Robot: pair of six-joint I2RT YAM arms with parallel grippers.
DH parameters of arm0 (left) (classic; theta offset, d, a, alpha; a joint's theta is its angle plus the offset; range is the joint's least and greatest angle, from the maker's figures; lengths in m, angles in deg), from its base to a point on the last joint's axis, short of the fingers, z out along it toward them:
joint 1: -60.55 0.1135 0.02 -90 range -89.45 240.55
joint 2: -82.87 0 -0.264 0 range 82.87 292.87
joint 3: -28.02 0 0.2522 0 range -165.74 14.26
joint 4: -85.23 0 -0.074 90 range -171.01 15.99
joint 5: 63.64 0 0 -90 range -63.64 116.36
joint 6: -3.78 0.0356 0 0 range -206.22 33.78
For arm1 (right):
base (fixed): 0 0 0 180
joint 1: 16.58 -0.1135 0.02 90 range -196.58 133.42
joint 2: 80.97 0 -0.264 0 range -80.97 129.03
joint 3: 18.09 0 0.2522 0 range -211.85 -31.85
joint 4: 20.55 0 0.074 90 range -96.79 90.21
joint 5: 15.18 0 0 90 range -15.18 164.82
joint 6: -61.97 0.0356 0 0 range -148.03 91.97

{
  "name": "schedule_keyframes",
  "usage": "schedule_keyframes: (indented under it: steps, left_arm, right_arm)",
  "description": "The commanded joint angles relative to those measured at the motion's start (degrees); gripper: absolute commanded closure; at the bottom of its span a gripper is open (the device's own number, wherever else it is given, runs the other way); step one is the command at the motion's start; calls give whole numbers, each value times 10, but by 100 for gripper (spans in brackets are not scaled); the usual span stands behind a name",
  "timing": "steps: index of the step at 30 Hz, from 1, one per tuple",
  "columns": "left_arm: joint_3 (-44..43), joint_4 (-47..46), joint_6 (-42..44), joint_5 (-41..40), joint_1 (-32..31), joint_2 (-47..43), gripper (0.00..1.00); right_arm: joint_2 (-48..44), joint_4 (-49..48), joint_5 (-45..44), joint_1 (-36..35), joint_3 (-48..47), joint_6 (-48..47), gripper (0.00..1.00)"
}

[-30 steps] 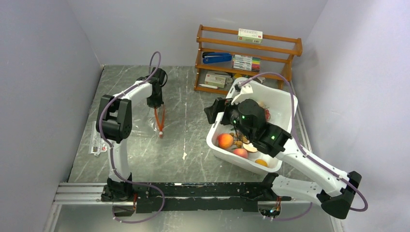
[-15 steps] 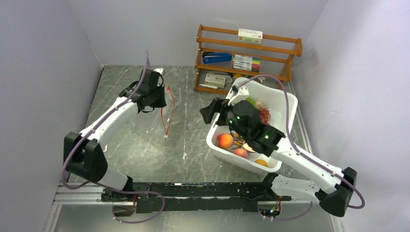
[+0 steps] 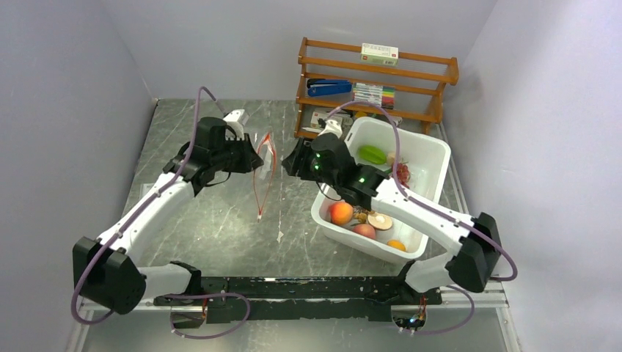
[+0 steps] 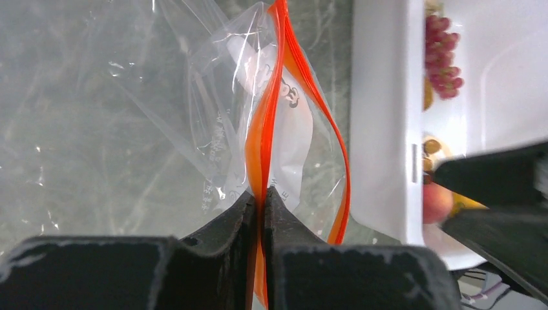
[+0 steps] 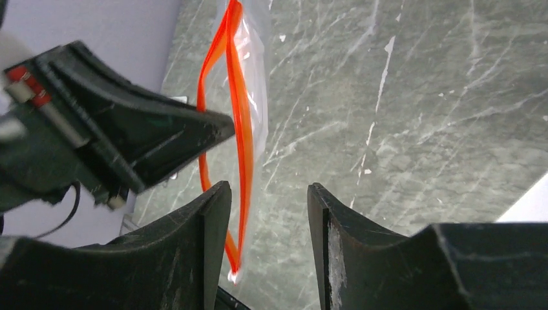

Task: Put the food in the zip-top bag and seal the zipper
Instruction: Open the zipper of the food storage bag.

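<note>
My left gripper is shut on one lip of the zipper, so the clear zip-top bag hangs above the table with its mouth gaping. The other red-orange lip bows away toward the bin. My right gripper is open beside the bag, and that loose lip hangs just ahead of its fingertips, close to the left one without being pinched. The food lies in the white bin: an orange round fruit, a green pod and a red grape bunch.
A wooden shelf rack with a stapler, pens and boxes stands at the back, behind the bin. A flat printed packet lies at the table's left side. Grey walls close in on both sides.
My left arm carried the bag up and toward the centre. My right arm came from above the bin's left edge and swung left to the bag's mouth, its jaws narrowing.
</note>
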Motion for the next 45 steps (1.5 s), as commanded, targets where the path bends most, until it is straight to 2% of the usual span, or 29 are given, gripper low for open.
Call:
schedule_keyframes:
  steps: [1,6,11,17,20,24,26,28,30,36,40,45]
  left_arm:
    - [29,-80,10,85,0,-45,93]
    - [51,-96,50,112,0,-64,93]
    - [54,-92,65,125,0,-62,93]
    - [48,-86,74,141,0,-64,93]
    - [49,-87,75,140,0,-72,93]
    - [52,-90,73,131,0,-81,93]
    - [57,-88,72,117,0,-83,93]
    - [64,-88,70,96,0,-83,93]
    - [63,-79,71,87,0,-80,93]
    - [89,-114,76,80,0,-101,93]
    - [132,-188,106,81,0,-127,93]
    - [117,-176,119,98,0,-124,93]
  right_arm:
    - [40,-16,-2,1,-58,-6,52]
    - [80,-43,32,2,-91,-44,52]
    - [115,-29,12,2,-124,-68,53]
    - [173,53,-37,2,-195,-186,46]
    - [207,101,-81,2,-238,-211,48]
    - [213,96,-105,2,-244,-232,56]
    - [207,97,-101,2,-245,-233,54]
    - [196,96,-79,2,-241,-221,44]
    - [191,107,-58,2,-242,-207,39]
    - [203,167,26,2,-257,-137,43]
    - [203,170,27,2,-232,-85,45]
    - [218,159,8,1,-224,-75,44]
